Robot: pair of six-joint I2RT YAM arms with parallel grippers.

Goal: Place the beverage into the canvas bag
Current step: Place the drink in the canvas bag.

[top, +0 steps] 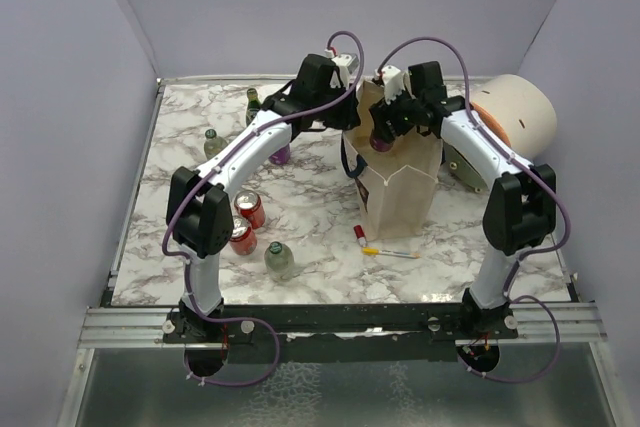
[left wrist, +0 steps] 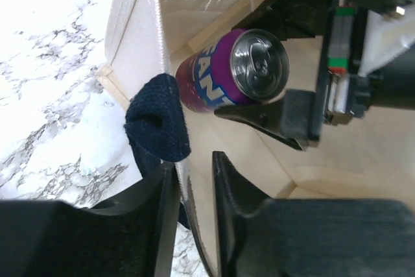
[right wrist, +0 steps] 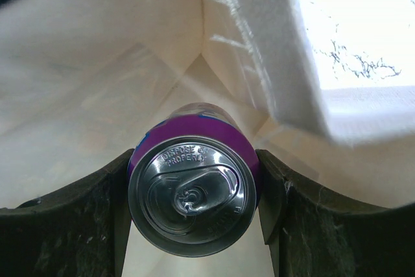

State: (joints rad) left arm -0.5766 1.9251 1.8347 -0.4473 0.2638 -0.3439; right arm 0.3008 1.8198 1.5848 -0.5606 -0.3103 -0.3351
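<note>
Nearest the arm bases, on the white marble-patterned table (top: 320,277), two red soda cans (top: 250,209) stand close together with a round green glass bottle (top: 279,259) just beside them. A thin yellow pen (top: 390,252) lies near the foot of the upright beige canvas tote bag (top: 405,192), whose mouth is open. The left gripper (left wrist: 194,189) has its two black fingers closing on either side of the bag's top edge, just beside a dark navy handle (left wrist: 159,124). The right gripper (right wrist: 192,180) is clamped on a purple drink can (right wrist: 191,192), one finger on each side, the silver top facing the wrist camera. The can hangs in the bag's open mouth with canvas walls around it; how deep it sits cannot be told. Farther back on the right, a cream-and-orange cylindrical container (top: 515,112) lies on its side.
</note>
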